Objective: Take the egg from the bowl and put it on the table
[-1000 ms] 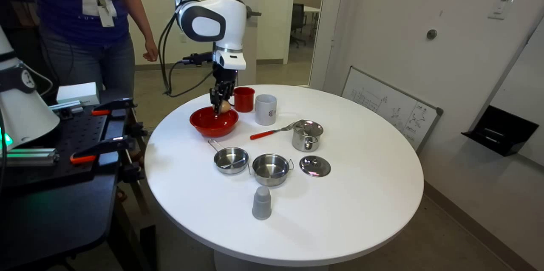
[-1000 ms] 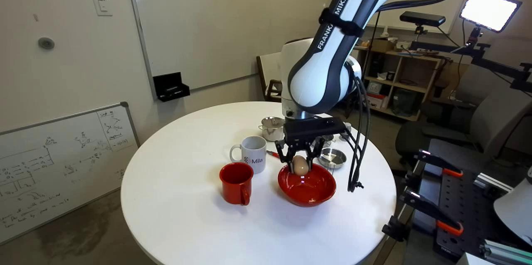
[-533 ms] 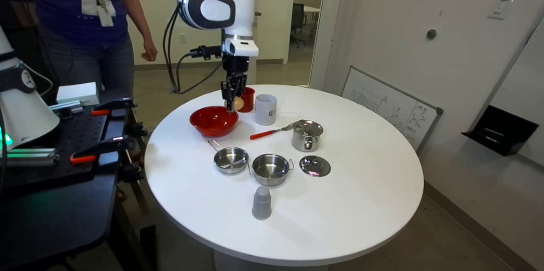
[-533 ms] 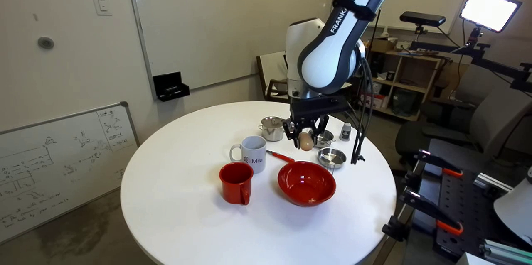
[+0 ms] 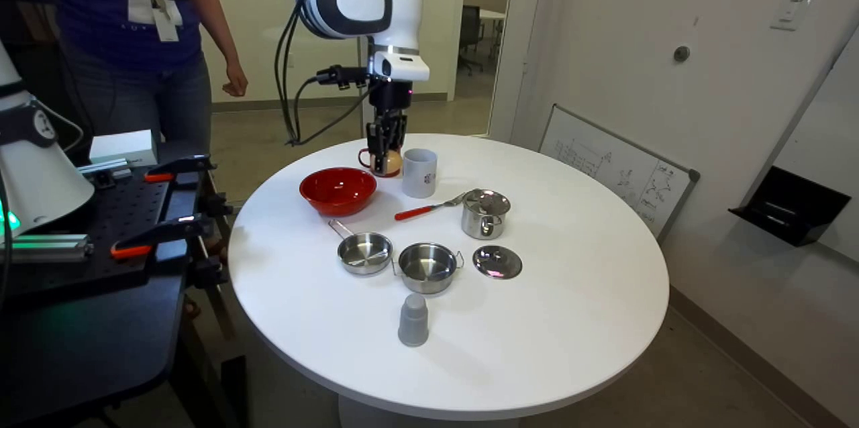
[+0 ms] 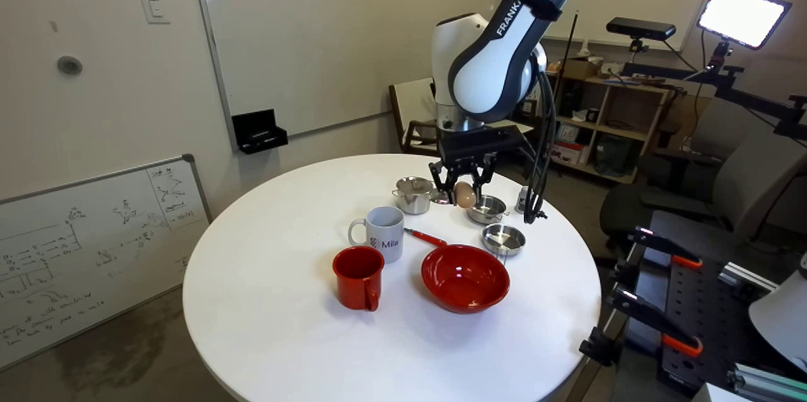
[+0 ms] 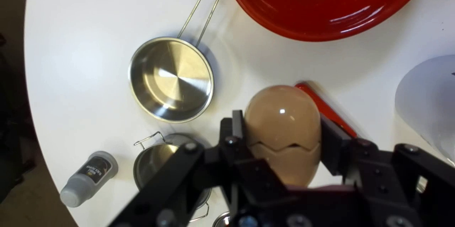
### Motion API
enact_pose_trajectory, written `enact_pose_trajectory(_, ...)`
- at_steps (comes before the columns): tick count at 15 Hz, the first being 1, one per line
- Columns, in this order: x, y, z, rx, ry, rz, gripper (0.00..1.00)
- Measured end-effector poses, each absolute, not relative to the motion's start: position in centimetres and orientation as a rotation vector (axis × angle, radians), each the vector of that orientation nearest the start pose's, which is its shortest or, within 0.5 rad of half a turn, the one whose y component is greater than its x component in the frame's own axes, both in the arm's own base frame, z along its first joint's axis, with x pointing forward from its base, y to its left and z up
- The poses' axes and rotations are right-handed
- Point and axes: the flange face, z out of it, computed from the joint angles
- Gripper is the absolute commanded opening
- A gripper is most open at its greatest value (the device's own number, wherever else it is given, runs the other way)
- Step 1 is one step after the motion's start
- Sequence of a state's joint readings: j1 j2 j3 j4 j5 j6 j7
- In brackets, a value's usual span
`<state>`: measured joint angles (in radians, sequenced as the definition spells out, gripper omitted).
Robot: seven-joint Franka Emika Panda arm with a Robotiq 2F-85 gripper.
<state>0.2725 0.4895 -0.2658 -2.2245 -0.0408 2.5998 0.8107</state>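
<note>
I find the claw (image 7: pixel 283 131) clenched on the egg (image 6: pixel 466 195) above the tabletop (image 5: pixel 570 321), outside the bowl (image 6: pixel 465 282); I judge the carry in hand, the next move calling for gentle lowering clear of the red handle (image 7: pixel 324 109), then release.

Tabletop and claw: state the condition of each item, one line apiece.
Toy egg: held aloft, halves joined
Claw: closed on the toy egg
Red bowl: upright, no egg inside
Red mug: upright
Mila mug: upright
Black pepper shaker: upright
Loop-handled saucepan: upright, uncovered
Two-handled pot: upright, uncovered
Taller pot: upright, covered
Metal lid: lying flat
Red-handled utensil: lying flat
</note>
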Motion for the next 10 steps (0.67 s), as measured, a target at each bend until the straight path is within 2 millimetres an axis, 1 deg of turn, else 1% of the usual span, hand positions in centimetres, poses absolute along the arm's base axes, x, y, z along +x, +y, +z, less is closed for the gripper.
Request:
enact_pose_trajectory(1,53.53,-0.39,15.15,-3.086,1.209,0.057,0.23)
enact_pose_trajectory(2,53.60,-0.50,15.21,-3.084,1.212,0.058,0.48)
enact_pose_trajectory(10,53.56,-0.53,15.05,-3.080,1.213,0.066,0.48)
